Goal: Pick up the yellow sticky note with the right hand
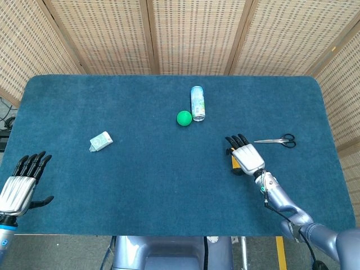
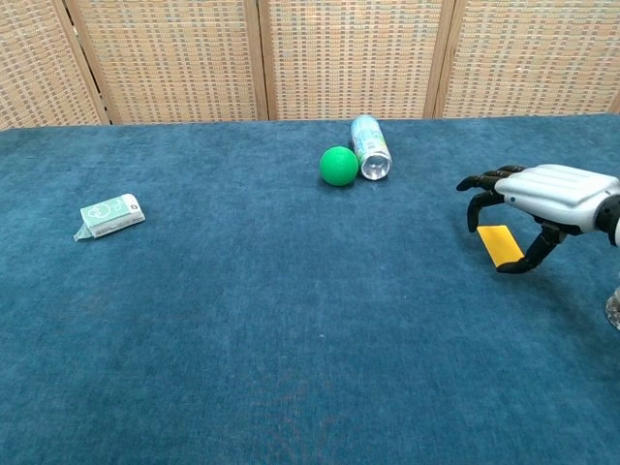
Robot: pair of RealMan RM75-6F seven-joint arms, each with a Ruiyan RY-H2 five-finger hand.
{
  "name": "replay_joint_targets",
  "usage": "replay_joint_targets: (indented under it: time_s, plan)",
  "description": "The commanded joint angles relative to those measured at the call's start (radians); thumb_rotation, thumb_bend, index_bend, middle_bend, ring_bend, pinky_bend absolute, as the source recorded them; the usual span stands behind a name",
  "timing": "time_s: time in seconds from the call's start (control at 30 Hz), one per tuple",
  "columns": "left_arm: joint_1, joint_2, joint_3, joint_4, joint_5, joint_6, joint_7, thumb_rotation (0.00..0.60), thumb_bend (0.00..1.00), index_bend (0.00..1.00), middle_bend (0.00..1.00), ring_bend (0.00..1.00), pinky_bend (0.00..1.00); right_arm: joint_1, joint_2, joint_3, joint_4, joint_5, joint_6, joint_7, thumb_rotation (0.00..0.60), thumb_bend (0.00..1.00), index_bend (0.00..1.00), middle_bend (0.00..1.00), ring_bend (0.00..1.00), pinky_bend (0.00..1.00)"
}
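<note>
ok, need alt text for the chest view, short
The robot's right hand hovers over a yellow sticky note lying flat on the blue table, dark fingers arched down around it, not gripping it. Further back, a green ball lies beside a can on its side; a small green-and-white carton lies at far left.
</note>
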State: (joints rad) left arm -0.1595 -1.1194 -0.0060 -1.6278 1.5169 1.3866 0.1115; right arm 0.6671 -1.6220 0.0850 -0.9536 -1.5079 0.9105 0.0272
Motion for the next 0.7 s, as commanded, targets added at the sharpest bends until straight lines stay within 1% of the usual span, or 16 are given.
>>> replay_joint_targets:
  time_s: [0.03, 0.37, 0.7]
  plan:
    - [0.000, 0.000, 0.000, 0.000, 0.000, 0.001, 0.000, 0.600, 0.02, 0.00, 0.00, 0.00, 0.00, 0.002, -0.021, -0.010, 0.031, -0.009, 0.013, -0.006, 0.600, 0.26, 0.35, 0.08, 0.00, 0.00]
    - [-0.001, 0.000, 0.001, 0.000, -0.001, -0.001, 0.001, 0.600, 0.02, 0.00, 0.00, 0.00, 0.00, -0.002, -0.057, -0.031, 0.098, -0.017, 0.033, -0.008, 0.600, 0.26, 0.35, 0.08, 0.00, 0.00]
    - [-0.001, 0.000, 0.001, -0.002, -0.003, -0.002, 0.003, 0.600, 0.02, 0.00, 0.00, 0.00, 0.00, 0.013, -0.073, -0.033, 0.139, -0.002, -0.003, -0.018, 0.600, 0.26, 0.36, 0.08, 0.00, 0.00]
